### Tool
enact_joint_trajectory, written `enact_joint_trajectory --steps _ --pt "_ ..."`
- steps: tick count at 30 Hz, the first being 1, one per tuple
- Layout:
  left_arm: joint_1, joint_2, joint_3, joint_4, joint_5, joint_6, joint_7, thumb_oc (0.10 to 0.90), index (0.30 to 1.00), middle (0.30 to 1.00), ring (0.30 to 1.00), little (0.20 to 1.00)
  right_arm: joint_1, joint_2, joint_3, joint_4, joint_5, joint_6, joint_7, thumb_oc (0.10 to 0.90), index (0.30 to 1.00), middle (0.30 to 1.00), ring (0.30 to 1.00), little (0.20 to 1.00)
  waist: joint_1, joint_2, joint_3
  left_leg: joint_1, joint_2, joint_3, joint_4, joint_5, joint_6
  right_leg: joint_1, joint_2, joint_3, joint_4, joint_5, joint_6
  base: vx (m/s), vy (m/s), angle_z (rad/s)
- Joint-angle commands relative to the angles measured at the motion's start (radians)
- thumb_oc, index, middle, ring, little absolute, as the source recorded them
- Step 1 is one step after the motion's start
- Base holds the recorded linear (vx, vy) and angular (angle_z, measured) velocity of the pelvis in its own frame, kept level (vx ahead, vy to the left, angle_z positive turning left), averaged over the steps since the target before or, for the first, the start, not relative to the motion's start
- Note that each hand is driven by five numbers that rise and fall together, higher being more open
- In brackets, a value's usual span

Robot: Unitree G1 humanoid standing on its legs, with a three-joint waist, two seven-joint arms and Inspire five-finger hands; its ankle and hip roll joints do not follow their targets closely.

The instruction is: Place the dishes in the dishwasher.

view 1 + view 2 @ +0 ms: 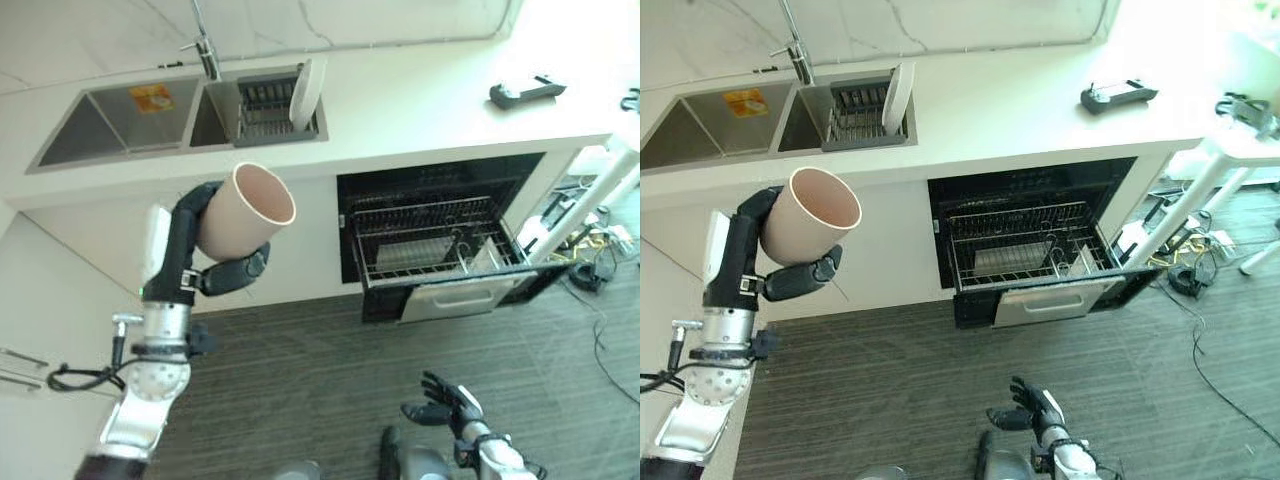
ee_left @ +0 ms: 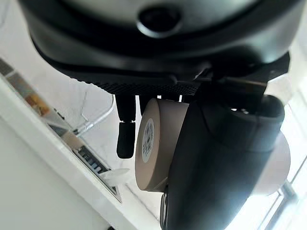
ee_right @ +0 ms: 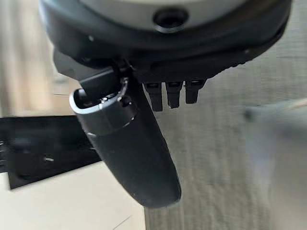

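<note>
Cup: a beige cup (image 1: 247,222) is held aloft by the left hand (image 1: 195,262), in front of the desk (image 1: 420,105) edge, with its open mouth tilted up and toward the robot's right.
Left fingers: they are curled round the cup's body from behind, and the thumb is pressed under its lower wall; in the left wrist view the flat base with a round sticker is seen past the palm.
Key relation: the dishwasher rack (image 1: 436,243) lies to the right of the cup and lower, pulled out over the open door; the cup's long axis is angled toward it.
Right hand: the right hand (image 1: 448,407) is seen low over the floor, fingers loosely spread, holding nothing.
Materials: a smooth matte cup, a wire rack, a steel sink (image 1: 120,120) with a white plate (image 1: 303,95) standing in its drainer, and a ribbed grey floor.
</note>
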Motion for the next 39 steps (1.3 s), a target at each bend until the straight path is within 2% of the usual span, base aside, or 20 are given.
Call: enact_joint_trajectory --steps 1,2,4,5,8,10,11,12,13,14,15,16,18,20,22,24,26,31,33,39 --pt "-0.239 0.038 0.024 -0.092 -0.032 -0.083 0.002 0.4 0.3 0.3 0.3 0.3 -0.014 -0.044 -0.029 0.02 0.051 -0.086 -0.05 0.8 0.9 0.9 0.9 0.9 -0.067 0.025 -0.035 -0.018 0.067 0.116 -0.162 0.023 0.026 0.086 -0.058 -0.037 -0.035 -0.112 0.122 0.22 -0.277 1.15" --pt "-0.254 0.039 0.016 -0.093 -0.033 -0.067 0.001 0.4 0.3 0.3 0.3 0.3 -0.01 -0.044 -0.034 0.033 0.053 -0.093 -0.05 0.8 0.9 0.9 0.9 0.9 -0.073 0.039 -0.034 -0.026 0.035 0.114 -0.162 -0.004 0.027 0.093 -0.048 -0.05 -0.035 -0.117 0.127 0.16 -0.159 1.28" --pt "-0.274 0.034 -0.005 -0.092 -0.036 -0.066 -0.006 0.4 0.3 0.3 0.3 0.3 -0.004 -0.037 -0.049 0.051 0.066 -0.099 -0.061 0.8 0.9 0.9 0.9 0.9 -0.09 0.058 -0.04 -0.04 0.017 0.164 -0.162 -0.021 0.027 0.102 -0.036 -0.085 -0.035 -0.131 0.125 0.13 -0.059 1.09" --pt "-0.28 0.033 -0.015 -0.096 -0.033 -0.056 -0.002 0.4 0.3 0.3 0.3 0.3 -0.002 -0.032 -0.048 0.048 0.066 -0.093 -0.068 0.8 0.9 0.9 0.9 0.9 -0.092 0.068 -0.042 -0.049 -0.011 0.156 -0.162 -0.029 0.031 0.105 -0.025 -0.091 -0.035 -0.135 0.124 0.12 -0.03 0.67" --pt "-0.25 0.024 -0.007 -0.119 -0.019 -0.039 0.0 0.4 0.3 0.3 0.3 0.3 -0.002 -0.017 -0.038 0.054 0.048 -0.09 -0.065 0.8 0.9 0.9 0.9 0.9 -0.069 0.087 -0.044 -0.082 -0.102 0.069 -0.162 -0.024 0.053 0.089 0.006 -0.081 -0.035 -0.116 0.126 0.08 0.002 0.18" --pt "-0.174 -0.004 0.015 -0.136 0.024 -0.073 0.007 0.4 0.3 0.3 0.3 0.3 -0.004 0.003 -0.022 0.042 0.008 -0.099 -0.06 0.8 0.9 0.9 0.9 0.9 -0.034 0.092 -0.052 -0.098 -0.117 0.029 -0.162 -0.039 0.068 0.102 0.031 -0.103 -0.035 -0.125 0.128 0.07 0.09 -0.74" --pt "-0.171 -0.005 0.017 -0.137 0.026 -0.074 0.007 0.4 0.3 0.3 0.3 0.3 -0.003 0.003 -0.022 0.04 0.007 -0.099 -0.058 0.8 0.9 0.9 0.9 0.9 -0.034 0.093 -0.053 -0.099 -0.116 0.031 -0.162 -0.041 0.07 0.104 0.033 -0.106 -0.035 -0.122 0.129 0.05 0.15 -0.98" --pt "-0.157 -0.006 0.027 -0.137 0.041 -0.087 0.011 0.4 0.3 0.3 0.3 0.3 -0.003 0.006 -0.022 0.017 -0.013 -0.097 -0.053 0.8 0.9 0.9 0.9 0.9 -0.032 0.099 -0.049 -0.1 -0.114 0.033 -0.162 -0.048 0.088 0.085 0.026 -0.12 0.046 -0.101 0.142 -0.01 0.116 -0.55" --pt "-0.16 0.003 0.027 -0.132 0.047 -0.086 0.016 0.4 0.3 0.3 0.3 0.3 0.0 0.004 -0.018 0.006 -0.018 -0.098 -0.049 0.8 0.9 0.9 0.9 0.9 -0.036 0.098 -0.036 -0.1 -0.127 0.013 -0.162 -0.048 0.11 0.03 0.0 -0.096 0.203 -0.079 0.16 -0.04 0.12 -0.36" --pt "-0.17 0.01 0.022 -0.121 0.05 -0.084 0.021 0.4 0.3 0.3 0.3 0.3 0.003 0.003 -0.017 -0.002 -0.02 -0.095 -0.047 0.8 0.9 0.9 0.9 0.9 -0.041 0.093 -0.028 -0.1 -0.138 0.0 -0.162 -0.047 0.125 -0.009 -0.018 -0.069 0.292 -0.071 0.168 -0.05 0.051 -0.14" --pt "-0.187 0.016 0.012 -0.112 0.046 -0.082 0.024 0.4 0.3 0.3 0.3 0.3 0.007 0.004 -0.017 -0.006 -0.017 -0.095 -0.048 0.8 0.9 0.9 0.9 0.9 -0.048 0.086 -0.018 -0.097 -0.151 -0.017 -0.162 -0.048 0.14 -0.037 -0.039 -0.043 0.353 -0.063 0.173 -0.02 -0.025 0.07" --pt "-0.202 0.017 0.005 -0.1 0.04 -0.084 0.019 0.4 0.3 0.3 0.3 0.3 0.01 0.005 -0.017 0.002 -0.01 -0.099 -0.044 0.8 0.9 0.9 0.9 0.9 -0.051 0.084 -0.013 -0.091 -0.155 -0.03 -0.162 -0.045 0.148 -0.035 -0.066 -0.026 0.351 -0.065 0.168 0.01 -0.067 0.24" --pt "-0.208 0.015 -0.001 -0.098 0.051 -0.073 0.025 0.4 0.3 0.3 0.3 0.3 0.009 0.009 -0.016 0.009 -0.011 -0.094 -0.036 0.8 0.9 0.9 0.9 0.9 -0.048 0.089 -0.017 -0.086 -0.146 -0.038 -0.162 -0.044 0.144 -0.011 -0.103 -0.018 0.273 -0.049 0.163 0.04 -0.154 0.46" --pt "-0.227 0.037 0.0 -0.096 0.044 -0.058 0.033 0.4 0.3 0.3 0.3 0.3 -0.002 0.017 -0.016 0.027 -0.009 -0.079 -0.025 0.8 0.9 0.9 0.9 0.9 -0.056 0.098 -0.02 -0.069 -0.117 -0.073 -0.162 -0.054 0.13 0.046 -0.13 0.042 0.073 -0.02 0.179 0.04 -0.308 0.24" --pt "-0.235 0.053 0.009 -0.086 0.031 -0.057 0.031 0.4 0.3 0.3 0.3 0.3 -0.009 0.018 -0.014 0.046 -0.007 -0.075 -0.01 0.8 0.9 0.9 0.9 0.9 -0.057 0.099 -0.027 -0.071 -0.093 -0.085 -0.162 -0.053 0.115 0.071 -0.124 0.069 -0.018 -0.02 0.188 0.0 -0.354 0.53" --pt "-0.222 0.069 0.038 -0.092 0.01 -0.043 0.019 0.4 0.3 0.3 0.3 0.3 -0.025 0.015 -0.002 0.068 -0.005 -0.055 0.039 0.8 0.9 0.9 0.9 0.9 -0.033 0.07 -0.039 -0.078 -0.058 -0.065 -0.162 -0.052 0.066 0.066 -0.127 0.06 -0.035 -0.084 0.207 -0.03 -0.612 0.5" --pt "-0.203 0.072 0.047 -0.1 -0.011 -0.025 0.025 0.4 0.3 0.3 0.3 0.3 -0.038 0.015 0.022 0.071 -0.023 -0.045 0.067 0.8 0.9 0.9 0.9 0.9 -0.016 0.056 -0.047 -0.092 -0.022 -0.055 -0.162 -0.039 0.038 0.051 -0.119 0.058 -0.035 -0.098 0.203 -0.08 -0.504 -0.06" --pt "-0.186 0.041 0.064 -0.135 -0.025 -0.044 0.003 0.4 0.3 0.3 0.3 0.3 -0.045 0.013 0.049 0.067 0.032 -0.025 0.03 0.8 0.9 0.9 0.9 0.9 -0.015 0.057 -0.06 -0.2 0.105 -0.03 -0.162 0.061 -0.056 0.045 -0.048 0.003 -0.035 -0.152 0.14 -0.11 -0.433 -0.07" --pt "-0.226 0.025 0.057 -0.124 -0.049 -0.045 -0.032 0.4 0.3 0.3 0.3 0.3 -0.043 0.004 0.022 0.088 0.077 -0.042 0.002 0.8 0.9 0.9 0.9 0.9 -0.033 0.063 -0.064 -0.181 0.103 0.027 -0.162 0.059 -0.051 0.051 -0.055 -0.029 -0.035 -0.156 0.131 -0.07 -0.188 0.58" --pt "-0.229 0.015 0.017 -0.11 -0.08 -0.072 -0.058 0.4 0.3 0.3 0.3 0.3 -0.046 0.001 -0.014 0.127 0.153 -0.085 0.005 0.8 0.9 0.9 0.9 0.9 -0.049 0.076 -0.072 -0.145 0.075 0.026 -0.162 0.041 -0.042 0.066 -0.07 -0.014 -0.035 -0.145 0.136 0.0 0.051 0.1"
